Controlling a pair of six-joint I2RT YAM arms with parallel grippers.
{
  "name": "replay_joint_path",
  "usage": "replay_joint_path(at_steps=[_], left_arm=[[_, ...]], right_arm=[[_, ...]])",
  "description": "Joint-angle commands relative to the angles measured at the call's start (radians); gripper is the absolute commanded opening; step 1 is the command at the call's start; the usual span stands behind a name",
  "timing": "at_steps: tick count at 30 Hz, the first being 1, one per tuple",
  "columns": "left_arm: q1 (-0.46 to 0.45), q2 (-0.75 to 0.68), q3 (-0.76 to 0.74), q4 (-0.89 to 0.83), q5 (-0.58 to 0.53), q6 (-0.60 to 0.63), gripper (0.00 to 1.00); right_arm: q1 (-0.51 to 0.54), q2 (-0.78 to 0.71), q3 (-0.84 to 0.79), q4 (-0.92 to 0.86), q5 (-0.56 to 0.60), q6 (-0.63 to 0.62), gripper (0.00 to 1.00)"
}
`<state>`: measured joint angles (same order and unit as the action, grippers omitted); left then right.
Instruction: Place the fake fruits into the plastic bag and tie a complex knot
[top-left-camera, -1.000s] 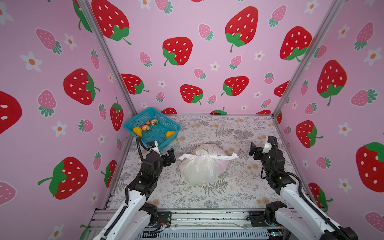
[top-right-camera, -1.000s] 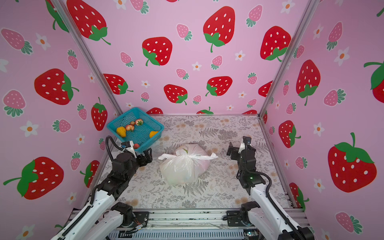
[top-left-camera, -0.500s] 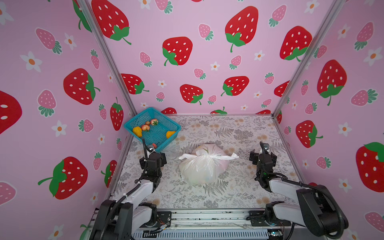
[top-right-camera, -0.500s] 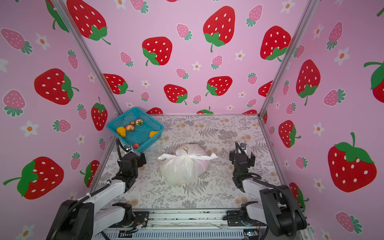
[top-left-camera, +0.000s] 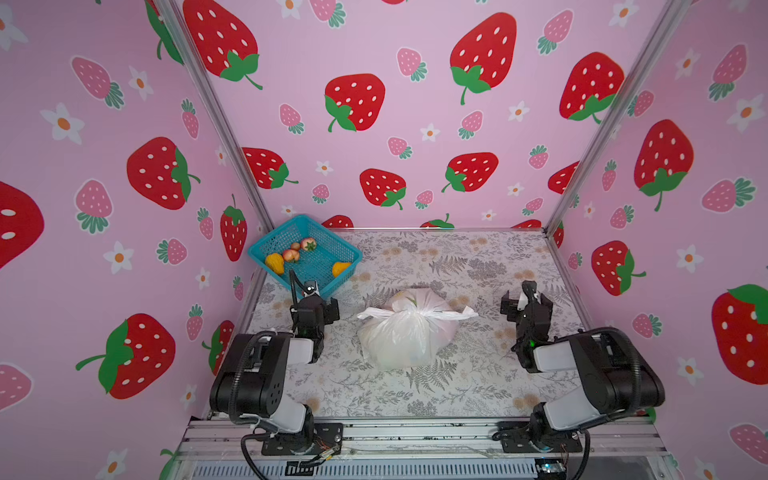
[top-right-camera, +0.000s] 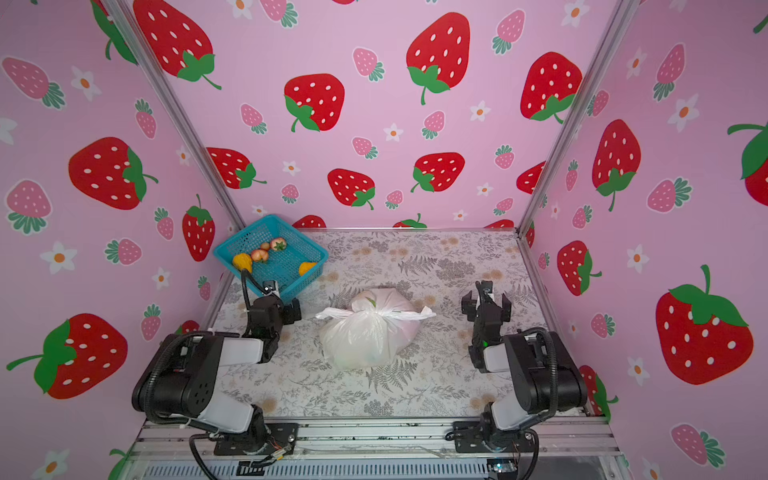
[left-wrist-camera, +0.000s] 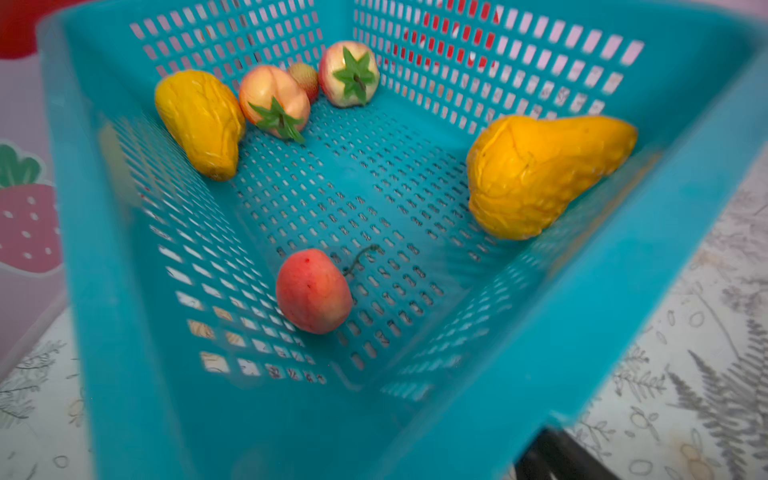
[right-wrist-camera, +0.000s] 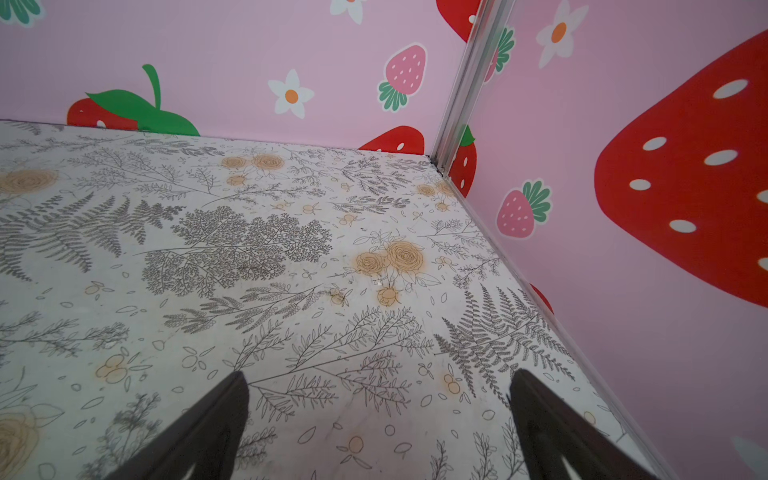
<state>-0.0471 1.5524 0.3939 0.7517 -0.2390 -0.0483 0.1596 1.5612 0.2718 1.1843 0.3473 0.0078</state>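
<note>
I see the pink walls (top-left-camera: 124, 291) closing in the tabletop (top-left-camera: 478, 374) on three sides, with the metal rail (top-left-camera: 415, 432) across the front. The left arm (top-left-camera: 257, 374) and right arm (top-left-camera: 602, 374) sit folded low at the near corners. The plastic bag (top-left-camera: 405, 340) lies mid-tabletop between them, well apart from every edge and touched by neither. The teal basket (top-left-camera: 332, 233) sits against the left wall toward the back. My left hand (top-left-camera: 316, 305) hovers just beside the basket's near corner, jaws spread and empty as far as a top view shows. My right hand (right-wrist-camera: 379, 374) is wide open over bare tabletop, holding nothing, near the right wall. The knot (top-left-camera: 409, 309) looks finished, a twisted bunch with two flat tails out sideways, so I judge the step in hand to be parking clear. To do that well I would keep both hands open, low and outside those tails, since a snagged tail could loosen the tie or drag the light bag. Room is widest behind the bag, tightest on the left. Six fake fruits (left-wrist-camera: 313, 291) lie in the basket; I cannot tell whether they were meant to go in.
</note>
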Motion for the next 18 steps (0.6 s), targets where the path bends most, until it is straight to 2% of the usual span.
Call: replay_joint_path(at_steps=[1,18], left_arm=[[0.018,-0.008,0.049,0.031,0.058,0.004,0.99],[0.018,-0.005,0.048,0.039,0.061,0.004,0.99]], right_arm=[[-0.024,0.013,-0.018,0.088,-0.093,0.023,1.00],[-0.024,0.013,-0.016,0.090,-0.093,0.020,1.00]])
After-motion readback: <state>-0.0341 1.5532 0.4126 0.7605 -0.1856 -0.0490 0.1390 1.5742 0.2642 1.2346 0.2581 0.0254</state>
